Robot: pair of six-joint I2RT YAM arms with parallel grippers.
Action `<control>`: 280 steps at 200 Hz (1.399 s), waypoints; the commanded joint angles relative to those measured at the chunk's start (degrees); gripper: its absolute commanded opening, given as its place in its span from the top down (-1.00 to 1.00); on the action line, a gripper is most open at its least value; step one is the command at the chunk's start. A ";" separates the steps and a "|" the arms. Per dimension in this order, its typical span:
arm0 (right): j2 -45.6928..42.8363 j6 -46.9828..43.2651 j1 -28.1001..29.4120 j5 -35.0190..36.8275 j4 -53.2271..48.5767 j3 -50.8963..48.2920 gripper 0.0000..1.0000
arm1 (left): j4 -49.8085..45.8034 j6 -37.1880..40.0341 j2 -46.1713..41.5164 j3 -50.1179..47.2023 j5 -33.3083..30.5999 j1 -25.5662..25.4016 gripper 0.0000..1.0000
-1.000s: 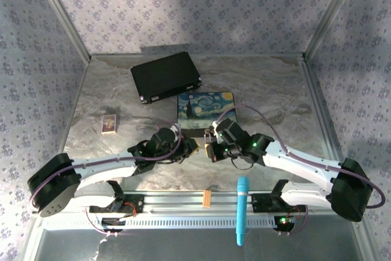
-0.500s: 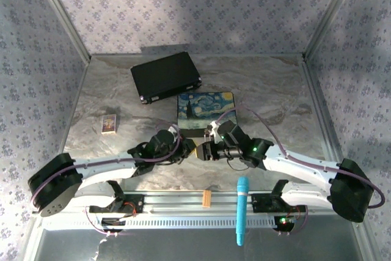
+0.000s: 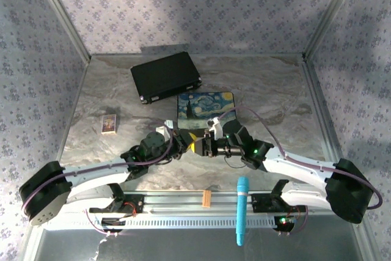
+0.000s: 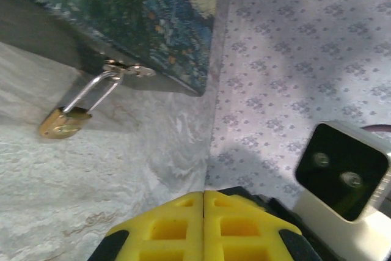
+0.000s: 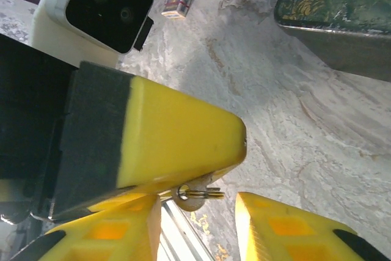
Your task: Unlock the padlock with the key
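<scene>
Two arms stretch from the near edge of the desk (image 3: 275,96) and meet tip to tip at its middle. On the metal rail nearest the bases, a blue tool (image 3: 242,209) lies at 5 o'clock from that meeting point. An orange-tan strip (image 3: 206,198) sits at 6 o'clock.

The left gripper (image 4: 203,195) has its yellow jaws pressed flat together. In the right wrist view the key (image 5: 198,194) pokes out at their tip, ring and blade showing, so they are pinching the key. The right gripper (image 5: 198,212) has its jaws spread wide, one finger on each side of the key. I cannot tell whether either finger touches it.

Just beyond, at 12 o'clock, stands the painted box (image 3: 204,108). In the left wrist view the padlock (image 4: 64,122) rests tilted on the desk at 10 o'clock. Its silver shackle is threaded through the hasp (image 4: 125,68) on the box's front wall.

Farther off, a small card box (image 3: 109,123) lies at 10 o'clock, well apart from the arms. A black case (image 3: 166,76) lies at 11 o'clock near the far wall.
</scene>
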 commanded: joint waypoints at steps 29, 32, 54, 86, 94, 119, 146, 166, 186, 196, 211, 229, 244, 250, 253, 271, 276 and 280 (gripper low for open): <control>0.60 2.01 -2.53 -4.05 9.43 -0.74 0.51 | 5.04 0.28 -1.26 0.66 0.94 -0.18 1.00; 0.44 2.16 -2.76 -4.14 9.84 -0.79 0.51 | 4.78 0.39 -1.23 0.73 0.95 -0.18 1.00; -0.38 2.27 -3.47 -5.04 11.90 -0.76 0.50 | 4.62 0.01 -0.77 0.34 1.01 -0.35 1.00; 0.56 2.74 -4.40 -6.44 13.66 -1.07 0.79 | 5.55 1.14 0.51 1.41 3.03 -0.77 1.00; 0.57 3.19 -4.81 -6.76 14.37 -1.40 0.89 | 5.35 1.35 0.65 1.71 3.37 -0.87 1.00; -0.92 2.03 -5.13 -7.15 11.72 -1.54 1.00 | 4.51 1.42 0.50 1.32 2.88 -0.97 1.00; -3.90 -0.62 -5.35 -6.79 4.90 -1.72 1.00 | 3.28 1.64 0.21 0.88 1.70 -0.97 0.98; -5.78 -1.20 -5.91 -6.54 2.28 -2.90 1.00 | 2.62 1.78 0.18 0.75 1.02 -0.97 0.98; -6.28 -0.10 -6.24 -6.88 3.13 -3.90 1.00 | 2.71 1.15 0.21 0.02 0.12 -0.92 0.99; -6.26 0.57 -6.11 -6.78 3.75 -4.24 1.00 | 2.97 0.98 0.04 -0.27 -0.40 -0.88 0.99; -5.85 1.10 -6.03 -7.78 5.68 -4.33 1.00 | 3.31 0.96 -0.29 -0.51 -0.86 -0.88 0.99; -4.93 0.85 -5.42 -7.80 6.05 -3.38 0.49 | 3.28 1.07 -0.70 -0.36 -0.89 -0.88 0.98; -4.04 0.91 -5.31 -7.64 6.27 -2.80 0.29 | 2.85 1.17 -1.18 -0.28 -0.95 -0.88 0.99; -3.70 0.96 -5.32 -7.62 6.89 -2.71 0.29 | 2.58 1.30 -1.29 -0.22 -1.01 -0.88 0.98; -3.53 1.10 -5.33 -7.64 7.26 -2.72 0.28 | 2.35 1.30 -1.35 -0.19 -1.05 -0.88 0.98; -2.17 1.15 -5.07 -7.80 8.09 -2.07 0.28 | 2.74 1.17 -1.61 -0.59 -1.06 -0.88 0.98; -1.56 1.04 -5.00 -7.91 7.99 -1.84 0.29 | 2.99 1.03 -1.63 -0.70 -1.07 -0.88 0.98; -1.14 1.00 -4.94 -7.88 8.27 -1.73 0.29 | 3.20 1.01 -1.66 -0.79 -1.11 -0.88 0.98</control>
